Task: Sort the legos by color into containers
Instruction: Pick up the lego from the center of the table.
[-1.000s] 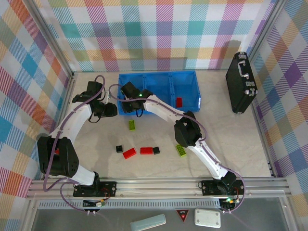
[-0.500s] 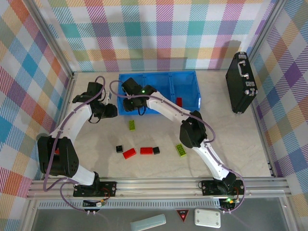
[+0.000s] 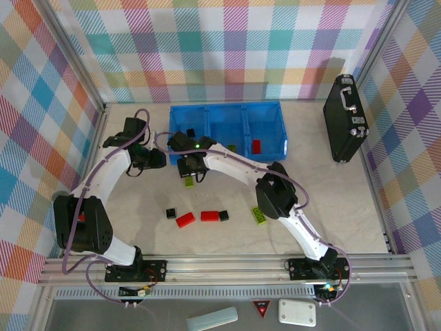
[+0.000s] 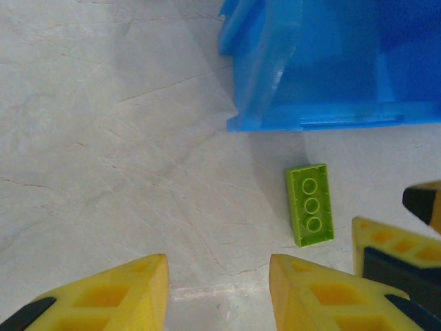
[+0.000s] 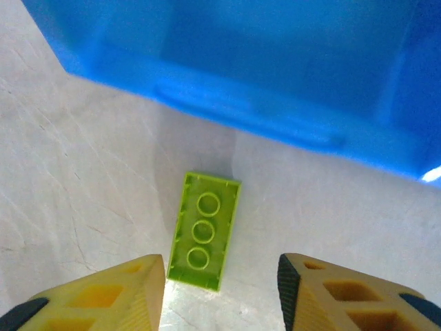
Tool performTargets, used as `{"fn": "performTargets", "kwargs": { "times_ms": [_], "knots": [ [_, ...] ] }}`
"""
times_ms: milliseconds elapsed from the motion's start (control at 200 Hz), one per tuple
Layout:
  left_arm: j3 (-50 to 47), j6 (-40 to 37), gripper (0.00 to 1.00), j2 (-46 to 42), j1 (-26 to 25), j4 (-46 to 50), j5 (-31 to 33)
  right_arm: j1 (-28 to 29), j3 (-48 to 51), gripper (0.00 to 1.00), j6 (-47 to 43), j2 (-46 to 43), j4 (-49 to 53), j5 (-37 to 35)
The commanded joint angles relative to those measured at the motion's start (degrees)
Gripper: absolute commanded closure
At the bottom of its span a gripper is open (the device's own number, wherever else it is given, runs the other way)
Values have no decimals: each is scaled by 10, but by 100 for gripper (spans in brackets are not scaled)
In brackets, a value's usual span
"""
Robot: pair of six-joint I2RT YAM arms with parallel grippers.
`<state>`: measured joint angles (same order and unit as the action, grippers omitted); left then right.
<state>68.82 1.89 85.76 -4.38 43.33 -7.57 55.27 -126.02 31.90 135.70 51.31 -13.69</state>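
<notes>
Right wrist view: your right gripper [image 5: 219, 265] is parted and empty over a lime-green brick [image 5: 204, 229], lying just near of the blue tray [image 5: 275, 103]; your left gripper [image 4: 217, 258] is parted too, empty.

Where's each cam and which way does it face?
Top external: above and behind the bases, facing down on the table; left arm and right arm show.
Left wrist: on the left arm, facing down at the lime brick by the blue tray; own yellow fingers at bottom.
Right wrist: on the right arm, facing down at that brick; own fingers at bottom.
Shared: both wrist views catch that brick and tray.
</notes>
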Motion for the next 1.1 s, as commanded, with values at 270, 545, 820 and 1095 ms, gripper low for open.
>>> {"fn": "performTargets", "kwargs": {
  "times_ms": [270, 545, 820, 1095],
  "knots": [
    [-4, 6, 57, -17, 25, 1, 6, 26, -6, 44, 99, 20, -13, -45],
    [-4, 6, 57, -17, 30, 1, 5, 26, -7, 43, 118, 52, -15, -40],
    [-2, 6, 57, -16, 33, 1, 1, 26, -8, 45, 116, 70, -24, -29],
    [-2, 7, 57, -15, 36, 0, -4, 27, -10, 52, 111, 79, -24, -30]
  ]
}}
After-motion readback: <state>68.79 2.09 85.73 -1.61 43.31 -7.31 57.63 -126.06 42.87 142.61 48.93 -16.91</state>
